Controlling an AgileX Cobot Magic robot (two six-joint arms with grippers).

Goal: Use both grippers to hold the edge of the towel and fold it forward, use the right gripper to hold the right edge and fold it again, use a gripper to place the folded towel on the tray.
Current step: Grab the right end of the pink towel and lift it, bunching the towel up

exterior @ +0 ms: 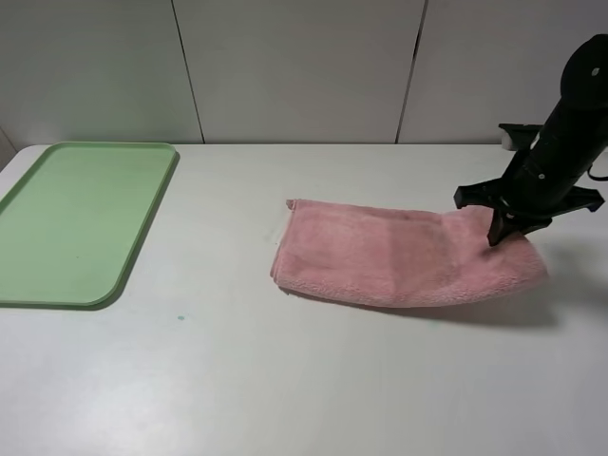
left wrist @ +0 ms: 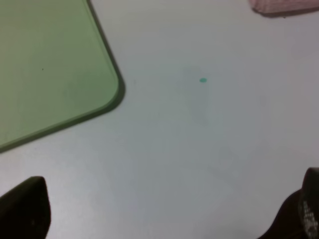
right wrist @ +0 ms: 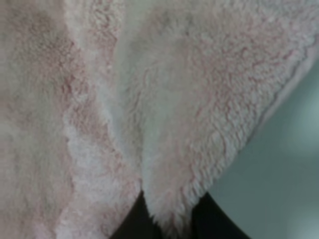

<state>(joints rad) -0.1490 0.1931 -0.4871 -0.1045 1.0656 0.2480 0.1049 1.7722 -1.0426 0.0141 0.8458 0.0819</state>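
**A:** Where's the towel, and which way does it run?

**B:** The towel [exterior: 380, 261] lies on the white table [exterior: 285, 380], right of centre. It is a long pink band, already doubled once by the look of it, and its long axis runs left to right. The near edge is plump and rounded, and the left end shows stacked layers.

**A:** And the gripper relative to it?

**B:** The right gripper [exterior: 503, 233] sits at the towel's right end, closed on the edge there. That corner is raised a little off the table. The rest of the towel stretches leftward from the gripper, so I'd judge the second fold has to carry this end along the long axis, toward the left end.

**A:** How good is the grip?

**B:** In the right wrist view a ridge of fleece bunches down between the dark fingers [right wrist: 129, 224]. The picture is soft, so I can't tell how many layers are caught.

**A:** Material?

**B:** Deep, fuzzy pile, limp and heavy-draping. It will sag rather than hold a crease.

**A:** The other arm?

**B:** The left gripper [left wrist: 164, 219] has its fingers spread wide with nothing between them, over bare table. It is well apart from the towel and close to the corner of the smooth green tray [exterior: 57, 228]. The right arm is plainly the nearer one.
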